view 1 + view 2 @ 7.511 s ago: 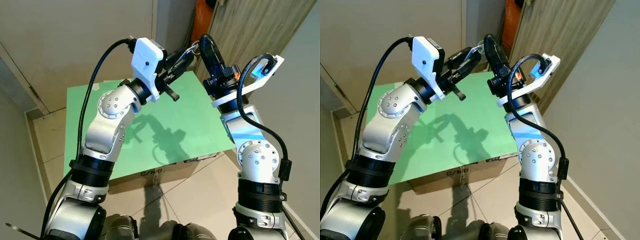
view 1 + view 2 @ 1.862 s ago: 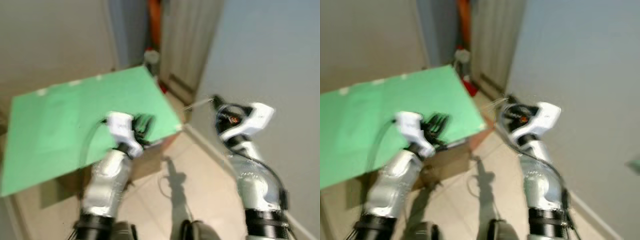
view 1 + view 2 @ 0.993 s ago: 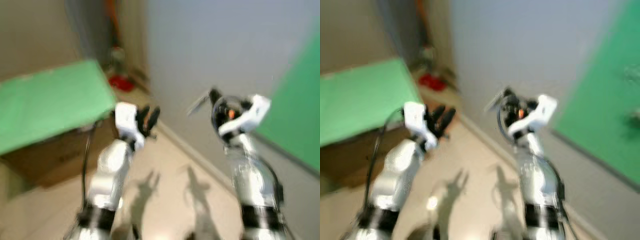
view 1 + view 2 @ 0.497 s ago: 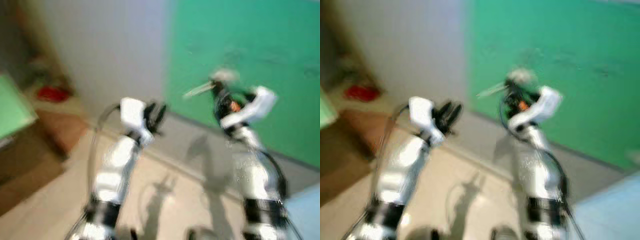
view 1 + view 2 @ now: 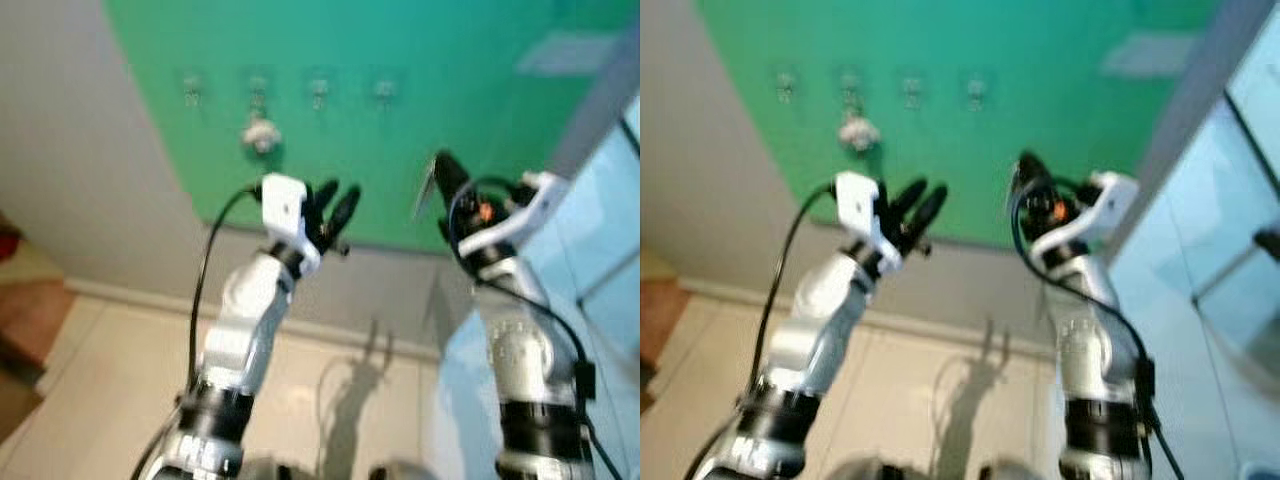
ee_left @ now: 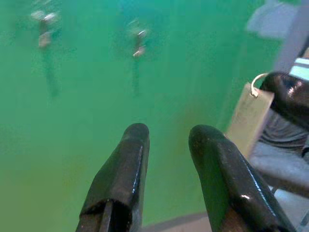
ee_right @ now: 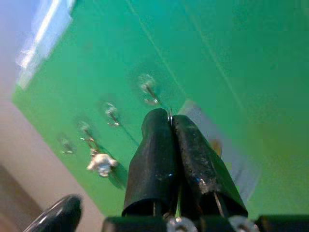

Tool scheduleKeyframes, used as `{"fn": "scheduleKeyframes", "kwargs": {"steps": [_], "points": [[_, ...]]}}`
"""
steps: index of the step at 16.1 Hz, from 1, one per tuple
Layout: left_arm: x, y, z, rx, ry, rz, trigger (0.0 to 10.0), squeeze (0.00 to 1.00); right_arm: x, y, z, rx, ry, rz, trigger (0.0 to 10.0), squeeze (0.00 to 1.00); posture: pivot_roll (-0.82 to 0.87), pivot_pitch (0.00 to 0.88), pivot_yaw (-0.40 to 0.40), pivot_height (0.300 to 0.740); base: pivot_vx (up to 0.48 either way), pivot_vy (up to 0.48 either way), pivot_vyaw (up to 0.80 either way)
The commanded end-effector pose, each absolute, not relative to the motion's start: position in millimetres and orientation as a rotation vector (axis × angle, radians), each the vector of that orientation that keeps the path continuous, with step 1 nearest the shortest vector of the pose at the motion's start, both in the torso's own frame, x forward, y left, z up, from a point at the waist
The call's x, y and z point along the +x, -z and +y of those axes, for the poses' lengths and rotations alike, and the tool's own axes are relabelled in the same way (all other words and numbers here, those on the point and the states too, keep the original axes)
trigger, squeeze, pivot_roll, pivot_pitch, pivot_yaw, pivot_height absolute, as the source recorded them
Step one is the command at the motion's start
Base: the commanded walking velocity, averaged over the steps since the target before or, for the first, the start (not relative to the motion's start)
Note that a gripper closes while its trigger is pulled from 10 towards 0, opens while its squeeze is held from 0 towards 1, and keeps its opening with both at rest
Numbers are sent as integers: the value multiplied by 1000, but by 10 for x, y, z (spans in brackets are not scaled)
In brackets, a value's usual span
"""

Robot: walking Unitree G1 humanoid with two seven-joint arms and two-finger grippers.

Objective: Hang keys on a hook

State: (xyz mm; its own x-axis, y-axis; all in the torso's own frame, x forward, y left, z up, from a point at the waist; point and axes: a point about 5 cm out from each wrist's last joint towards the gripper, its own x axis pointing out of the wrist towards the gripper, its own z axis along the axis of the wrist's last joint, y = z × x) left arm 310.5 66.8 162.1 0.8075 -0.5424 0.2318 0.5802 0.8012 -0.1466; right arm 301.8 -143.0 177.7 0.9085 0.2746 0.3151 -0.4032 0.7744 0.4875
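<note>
A green wall panel carries a row of several small hooks. A white lump hangs from the second hook from the left. My right gripper is raised before the panel, below and right of the hooks, and shut on the keys: their ring is pinched at the fingertips, and the beige tag hangs beside them. My left gripper is held up left of it, open and empty, a short way from the panel. The picture is somewhat blurred.
A grey wall runs left of the panel, with a baseboard and pale tiled floor below. A light blue glass-like surface stands close on the right. A pale patch sits at the panel's upper right.
The camera has swung round: the green table and the box have left the picture, and the hook panel now faces me. Both arms stay raised. The right gripper still holds the keys.
</note>
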Motion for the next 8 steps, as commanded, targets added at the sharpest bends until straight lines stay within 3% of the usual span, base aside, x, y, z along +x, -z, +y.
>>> {"fn": "scheduleKeyframes", "kwargs": {"steps": [1, 5, 7, 8], "points": [[3130, -1741, 698, -220, 605, -215, 10000, 0, 2982, -1880, -1348, 548, -432, -266, 10000, 0, -2, 83, 38, 740, 270, 0, -800], [3109, -1793, 673, -224, 617, -226, 10000, 0, 2936, -1882, -1259, 513, -522, -266, 10000, 0, -2, 91, 40, 740, 273, 0, 0], [3097, -1793, 652, -224, 625, -224, 10000, 0, 2902, -1880, -1218, 458, -571, -277, 10000, 0, -1, 91, 39, 740, 274, 0, 800], [3090, -1789, 640, -224, 630, -221, 10000, 0, 2875, -1887, -1192, 478, -602, -282, 10000, 0, -1, 91, 39, 740, 277, 0, 0]]}}
